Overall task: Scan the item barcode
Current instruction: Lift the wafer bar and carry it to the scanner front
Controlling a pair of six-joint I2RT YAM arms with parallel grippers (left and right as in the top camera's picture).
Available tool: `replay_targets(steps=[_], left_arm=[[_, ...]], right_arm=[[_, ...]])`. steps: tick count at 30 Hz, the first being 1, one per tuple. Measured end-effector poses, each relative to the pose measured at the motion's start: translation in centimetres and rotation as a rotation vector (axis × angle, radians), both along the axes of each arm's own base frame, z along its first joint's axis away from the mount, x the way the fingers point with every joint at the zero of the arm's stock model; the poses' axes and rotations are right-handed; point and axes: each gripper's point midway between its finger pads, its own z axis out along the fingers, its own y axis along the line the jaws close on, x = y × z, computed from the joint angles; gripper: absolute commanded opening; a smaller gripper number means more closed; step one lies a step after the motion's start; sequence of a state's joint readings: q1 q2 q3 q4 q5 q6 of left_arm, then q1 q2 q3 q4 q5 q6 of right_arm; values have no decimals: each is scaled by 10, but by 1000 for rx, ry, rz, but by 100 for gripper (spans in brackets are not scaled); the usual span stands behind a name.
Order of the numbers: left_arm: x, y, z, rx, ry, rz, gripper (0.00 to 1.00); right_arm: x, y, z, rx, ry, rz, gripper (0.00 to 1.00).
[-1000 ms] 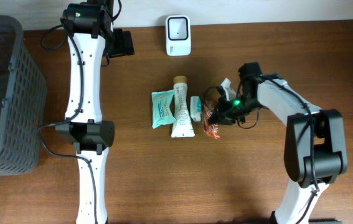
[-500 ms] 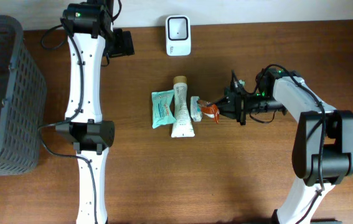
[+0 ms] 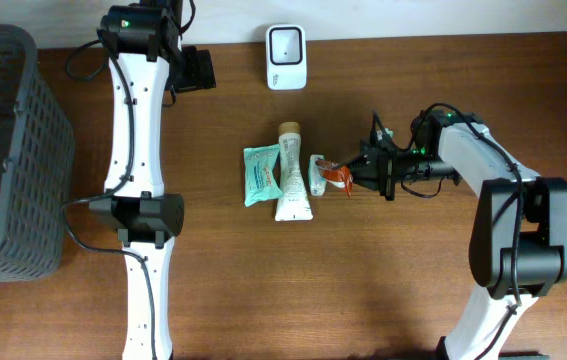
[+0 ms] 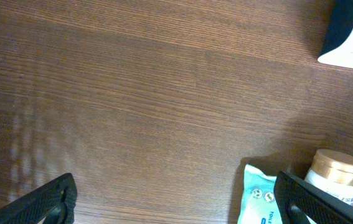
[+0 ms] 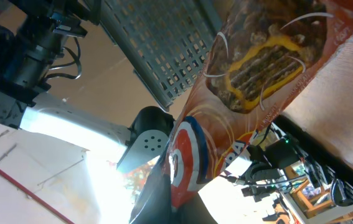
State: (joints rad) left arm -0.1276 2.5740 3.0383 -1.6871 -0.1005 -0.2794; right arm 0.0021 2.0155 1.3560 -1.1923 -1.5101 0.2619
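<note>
Nearest you, your right gripper (image 3: 356,172) is clamped tight on one end of the orange snack packet (image 3: 337,177), with the arm reaching in from the right. The right wrist view is partly filled by that packet, its printed picture side facing the lens. It hangs at the right end of the row of goods, just beside the small white-and-green sachet (image 3: 314,173). You can't tell from here whether the two touch.

Moving left along the row, there's the white tube (image 3: 291,180), tan cap pointing away from you. The teal pouch (image 3: 261,175) lies right against it.

Farther back, the white scanner (image 3: 286,43) stands at the far edge of the table (image 3: 263,290), well apart from the packet. Your left gripper (image 3: 201,70) is back there too, left of the scanner, spread wide and empty. Its fingers (image 4: 45,202) frame bare wood in the left wrist view. The grey basket (image 3: 3,150) sits at the table's left edge.
</note>
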Motion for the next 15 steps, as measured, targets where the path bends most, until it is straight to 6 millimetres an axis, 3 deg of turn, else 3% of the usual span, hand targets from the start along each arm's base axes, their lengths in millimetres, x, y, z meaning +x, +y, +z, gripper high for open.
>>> replay_targets(steps=[15], left_arm=[[0,0,0,0,0,0,99]], right_arm=[[1,0,-1,-1,-15,0,4]])
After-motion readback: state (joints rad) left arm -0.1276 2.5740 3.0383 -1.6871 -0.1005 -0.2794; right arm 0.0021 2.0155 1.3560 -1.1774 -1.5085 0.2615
